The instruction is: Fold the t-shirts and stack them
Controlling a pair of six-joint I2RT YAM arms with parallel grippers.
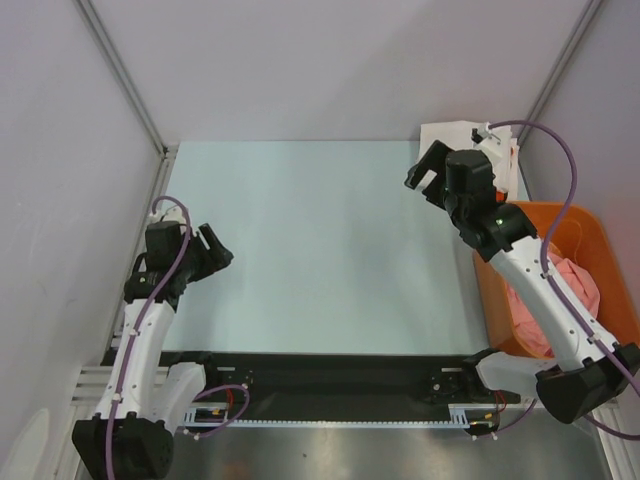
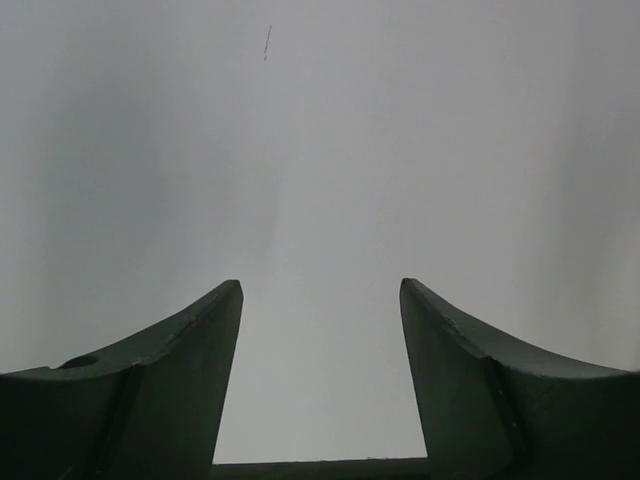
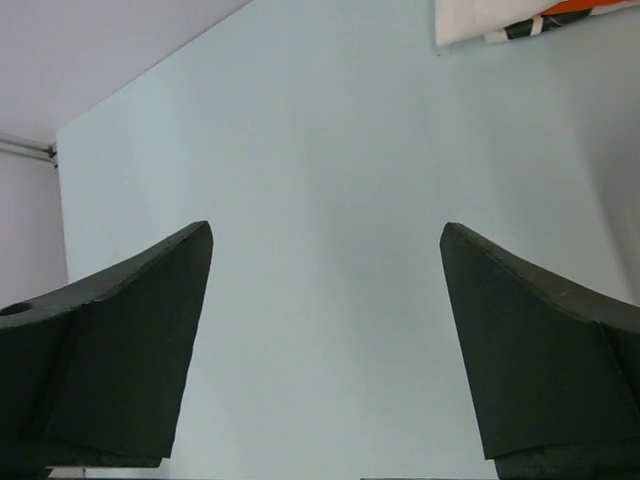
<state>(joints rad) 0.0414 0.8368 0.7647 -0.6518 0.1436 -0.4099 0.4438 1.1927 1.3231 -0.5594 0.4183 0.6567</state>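
The white t-shirt (image 1: 450, 135) lies folded at the far right corner of the desk (image 1: 320, 250), partly hidden behind the right arm; the right wrist view shows its edge and a strip of red-and-black print. The pink t-shirt (image 1: 578, 285) lies crumpled inside the orange basket (image 1: 590, 215), which stands at the right edge of the desk. An orange shirt cannot be made out against the basket.

The right claw (image 1: 428, 172) hovers above bare desk just beside the white t-shirt, with its jaws spread fully and nothing between them. The left claw (image 1: 222, 248) hangs over the left edge of the desk, well apart from all cloth, with its jaws parted and empty.

One shirt appears finished, so the step in hand is most likely fetching the pink t-shirt.

1. Bring the right claw over the basket and lower it inside the rim without touching the wall.
2. Pinch a single layer near the collar or a shoulder, not a bunched fold.
3. Lift until the hem clears the rim.
4. Lay the shirt flat on the middle of the desk, where the left claw can reach to help spread it.
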